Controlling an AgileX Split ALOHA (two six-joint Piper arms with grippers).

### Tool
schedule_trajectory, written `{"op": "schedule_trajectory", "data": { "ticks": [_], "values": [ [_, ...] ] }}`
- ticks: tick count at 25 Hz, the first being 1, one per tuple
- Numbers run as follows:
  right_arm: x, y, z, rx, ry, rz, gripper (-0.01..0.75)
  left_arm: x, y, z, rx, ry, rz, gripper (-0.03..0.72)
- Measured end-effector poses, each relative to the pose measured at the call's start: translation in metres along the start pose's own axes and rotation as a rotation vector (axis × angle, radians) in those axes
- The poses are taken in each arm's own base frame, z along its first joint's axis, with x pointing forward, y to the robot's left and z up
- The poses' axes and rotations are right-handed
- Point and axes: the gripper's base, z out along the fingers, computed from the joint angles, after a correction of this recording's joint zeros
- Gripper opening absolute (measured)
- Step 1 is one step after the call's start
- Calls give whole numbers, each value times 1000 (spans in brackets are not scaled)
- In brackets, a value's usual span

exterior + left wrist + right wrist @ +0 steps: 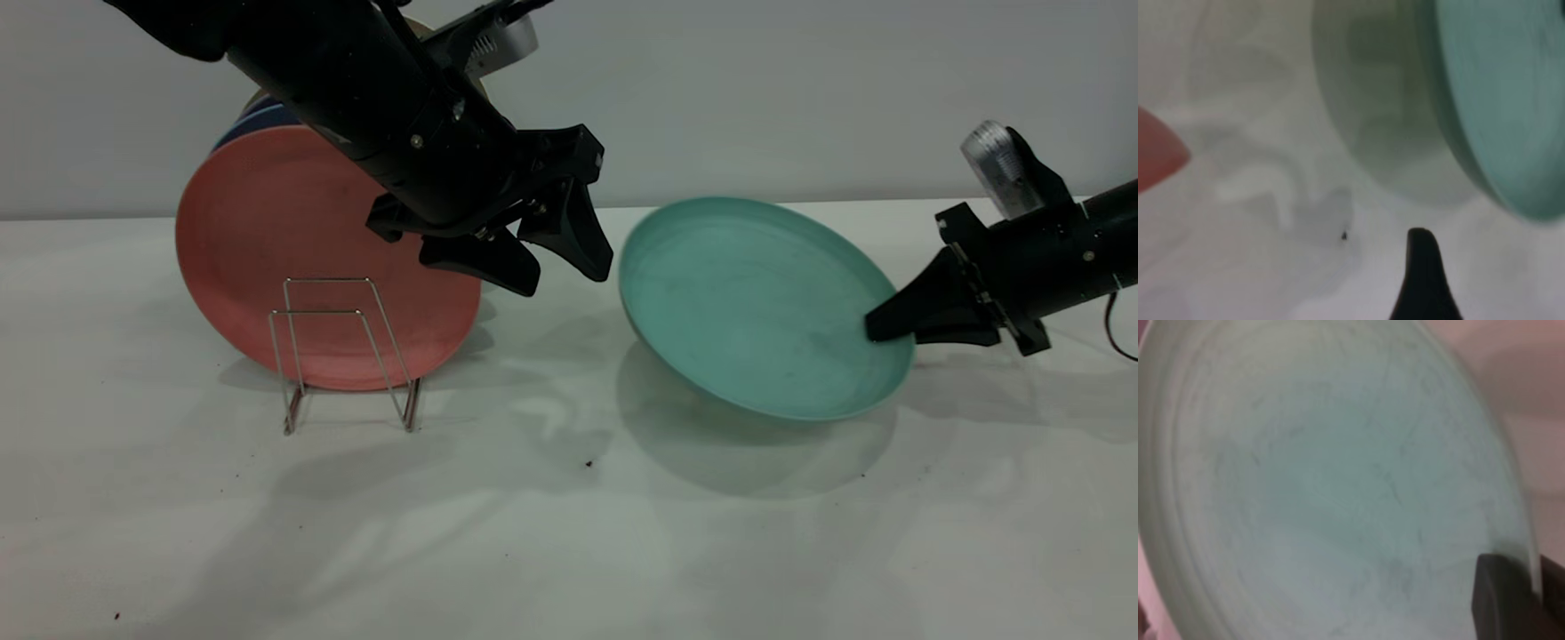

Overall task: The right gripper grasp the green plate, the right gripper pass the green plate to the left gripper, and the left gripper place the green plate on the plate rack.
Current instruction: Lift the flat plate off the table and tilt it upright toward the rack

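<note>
While the bare table (569, 551) lies nearest us with only a few dark specks on it, the first task thing we meet is the plate rack (342, 356), standing at about 8 o'clock from the centre of the exterior view, its front wire loops free and a salmon-pink plate (311, 249) leaning in it, with darker plates stacked behind. At about 3 o'clock the green plate (760, 302) hangs tilted above its own shadow, lifted clear of the table, and the right gripper (889, 322) is clenched on its rim at the plate's 4 o'clock edge. We judge the handover to be the step in hand: the grasp is done, the pass not yet. Farther back, at roughly 11 o'clock, the left gripper (569, 262) hovers between rack and plate with its jaws spread, close to the plate's 9 o'clock rim but not touching it. Next, we think, that rim must come between the spread fingers, and the left claw must close before the right lets go.
</note>
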Motion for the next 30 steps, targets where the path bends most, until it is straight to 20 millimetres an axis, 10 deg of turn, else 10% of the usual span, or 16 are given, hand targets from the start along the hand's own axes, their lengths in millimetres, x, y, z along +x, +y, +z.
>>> {"op": "schedule_trajectory", "data": {
  "ticks": [11, 18, 25, 30],
  "values": [
    [2, 61, 28, -135, 105, -200, 17, -3, 4, 8, -2, -57, -85, 532],
    [0, 77, 31, -142, 116, -263, 37, -5, 4, 7, 2, -70, -106, 137],
    [-5, 92, 20, -150, 118, -292, 321, -7, 0, 5, 18, -80, -88, 127],
    [-25, 123, -23, -153, 33, -360, 586, -14, -5, -8, 23, -114, 10, 128]
  ]
}}
